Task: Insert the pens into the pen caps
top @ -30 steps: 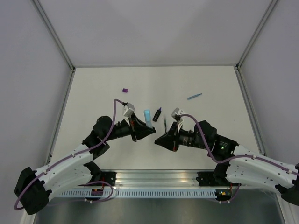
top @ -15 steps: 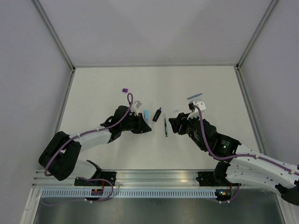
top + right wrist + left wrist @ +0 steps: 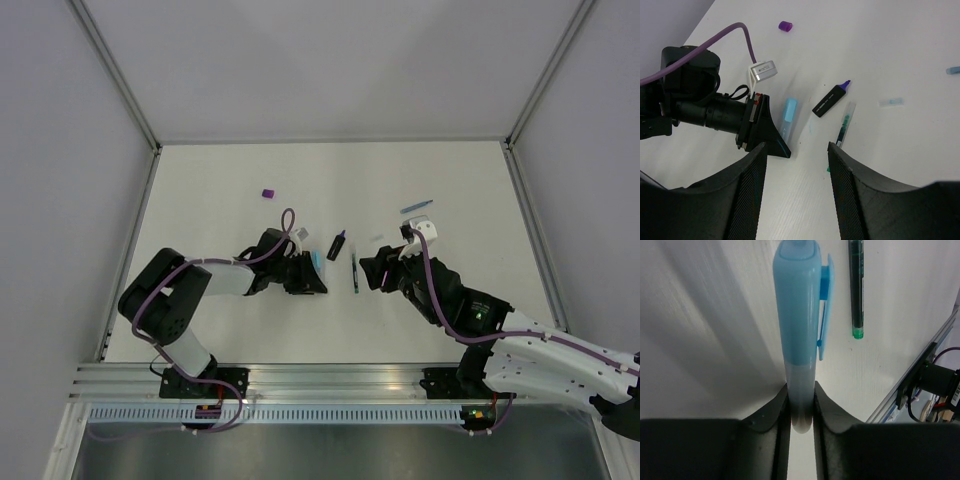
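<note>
My left gripper [image 3: 307, 277] is low on the table and shut on the near end of the light-blue highlighter [image 3: 315, 258]. In the left wrist view the highlighter [image 3: 799, 315] sits pinched between the fingers [image 3: 775, 412]. My right gripper [image 3: 368, 272] is open and empty just right of the thin dark pen [image 3: 354, 272], which also shows in the right wrist view [image 3: 844, 127]. The black marker with the purple end [image 3: 340, 244] lies beyond it. A purple cap [image 3: 268, 193] lies far left. The thin blue pen [image 3: 416, 207] lies far right. A pale blue cap [image 3: 891, 102] lies right of the marker.
Grey walls and metal frame posts [image 3: 130, 100] enclose the white table on three sides. An aluminium rail [image 3: 330, 380] runs along the near edge. The left arm's purple cable [image 3: 288, 225] loops above its wrist.
The left arm has dropped low and reached in, and its gripper now pinches the highlighter's near end. The right gripper swung up and right a second ago, then held still.
</note>
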